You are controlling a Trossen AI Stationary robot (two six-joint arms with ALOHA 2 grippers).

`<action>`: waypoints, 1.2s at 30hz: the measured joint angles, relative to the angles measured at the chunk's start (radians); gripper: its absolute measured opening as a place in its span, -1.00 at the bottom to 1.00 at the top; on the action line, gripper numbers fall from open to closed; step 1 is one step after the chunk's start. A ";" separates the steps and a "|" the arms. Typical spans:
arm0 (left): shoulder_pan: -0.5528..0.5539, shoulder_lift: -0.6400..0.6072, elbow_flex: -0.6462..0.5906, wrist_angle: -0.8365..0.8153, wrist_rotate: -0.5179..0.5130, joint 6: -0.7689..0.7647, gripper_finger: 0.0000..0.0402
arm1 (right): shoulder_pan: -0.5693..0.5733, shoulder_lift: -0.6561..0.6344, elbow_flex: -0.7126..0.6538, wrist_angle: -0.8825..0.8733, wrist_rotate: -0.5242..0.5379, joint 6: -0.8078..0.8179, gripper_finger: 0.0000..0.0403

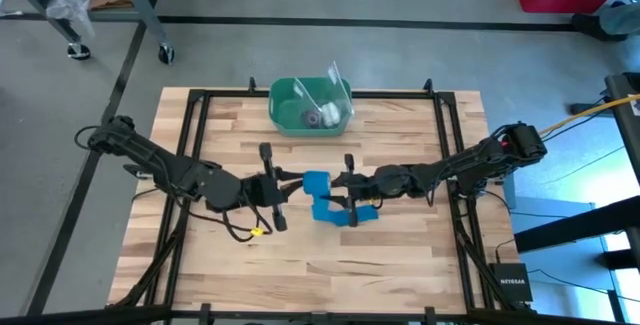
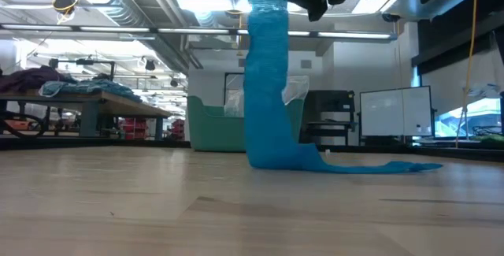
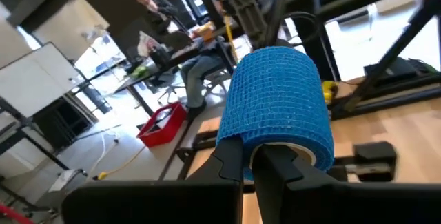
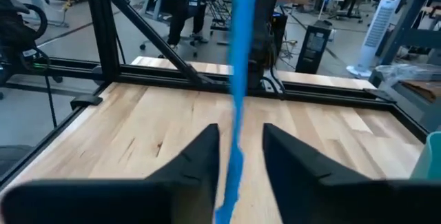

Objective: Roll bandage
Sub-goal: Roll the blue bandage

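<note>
The bright blue bandage is partly wound into a roll [image 3: 275,103], held up above the table's middle by my left gripper [image 1: 298,187]. From the roll [image 1: 315,182] a flat strip [image 2: 264,75] hangs down to the table. Its tail [image 2: 378,167] lies flat on the wood. My right gripper [image 4: 241,148] faces the left one from the table's right. It is open, its fingers standing on either side of the hanging strip [image 4: 238,79], which shows edge-on with a gap on each side. My left gripper is shut on the roll's near end [image 3: 247,156], coming level from the table's left. The blue wall sits between the two fingers [image 3: 231,165], and a white inner layer [image 3: 293,151] shows beside the other finger. The roll is lifted clear of the table, its axis along the fingers.
A green plastic bin [image 1: 285,100] with small items inside stands at the table's far middle. A black frame rail [image 1: 200,135] runs around the wooden top. People and desks show in the room beyond the table.
</note>
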 joint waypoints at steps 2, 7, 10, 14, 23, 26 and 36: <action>0.012 -0.007 -0.010 0.014 0.000 0.005 -0.98 | 0.004 0.000 0.000 -0.001 0.000 -0.018 -0.60; 0.051 -0.008 -0.038 0.026 0.001 -0.007 -0.94 | 0.021 -0.002 0.000 -0.018 0.007 -0.075 -0.84; 0.068 -0.007 -0.042 0.018 0.000 -0.023 -0.95 | 0.036 -0.025 0.000 -0.058 0.036 -0.116 -0.97; 0.066 -0.013 -0.042 0.018 -0.003 -0.014 -0.96 | 0.071 -0.062 0.000 -0.138 0.128 -0.146 -0.94; 0.087 -0.014 -0.042 0.018 -0.066 -0.003 -0.97 | 0.181 -0.080 0.065 -0.345 0.127 -0.125 -0.98; 0.100 -0.011 -0.042 0.017 -0.066 0.002 -0.98 | 0.225 -0.078 0.107 -0.409 0.144 -0.124 -0.98; 0.135 0.038 -0.042 0.014 -0.117 0.075 -0.98 | 0.336 -0.078 0.378 -0.628 0.197 -0.180 -0.98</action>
